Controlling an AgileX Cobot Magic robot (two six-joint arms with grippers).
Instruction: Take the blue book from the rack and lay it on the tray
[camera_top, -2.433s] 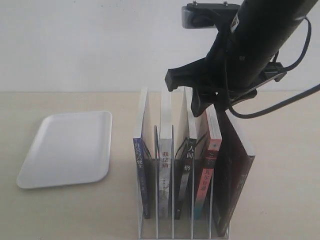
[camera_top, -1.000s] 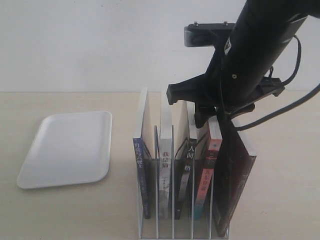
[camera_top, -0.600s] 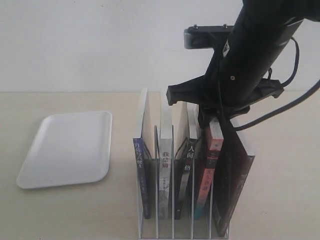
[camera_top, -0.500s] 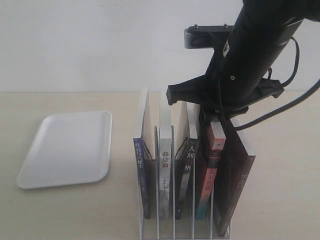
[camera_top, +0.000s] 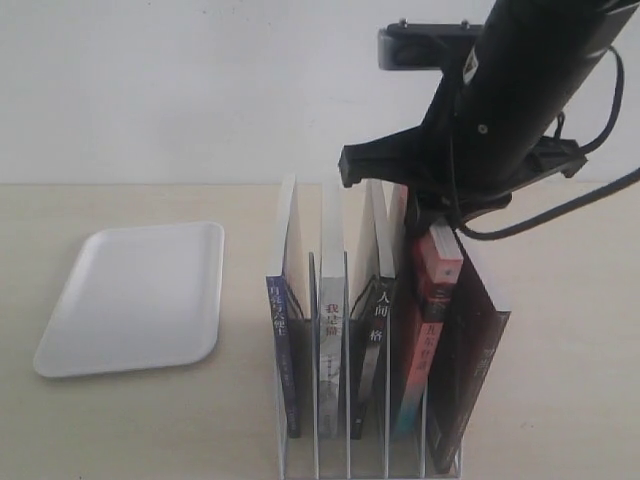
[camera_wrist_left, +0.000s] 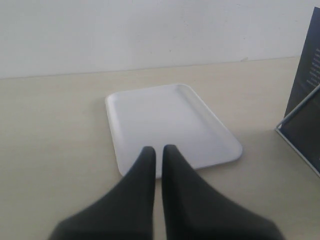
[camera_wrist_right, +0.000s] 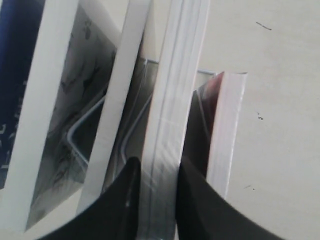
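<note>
Five books stand in the rack (camera_top: 347, 455), and the blue book (camera_top: 284, 340) that we are after is the one in the leftmost slot, upright, with nothing touching it. The right gripper (camera_wrist_right: 157, 175) is not at that slot. Its jaws are clamped on the top edge of the red-spined book (camera_top: 425, 320), the fourth from the left, which sits tilted and a little higher than its neighbours. Between the two are the white-spined book (camera_top: 330, 340) and the black-spined book (camera_top: 370, 340).

The left gripper (camera_wrist_left: 156, 152) hangs over the table (camera_top: 120, 430) just beside the tray (camera_top: 130, 300), its jaws together with only a sliver between them and holding nothing. The tray lies flat, well apart from the rack, and has nothing on it.

We judge that none of the task is done. The book has not been gripped, lifted or carried, and the grip now in place looks to be on the wrong book. What remains is everything: let go of the red one, move across to the leftmost slot, pull the blue one up and lay it flat on the tray.
</note>
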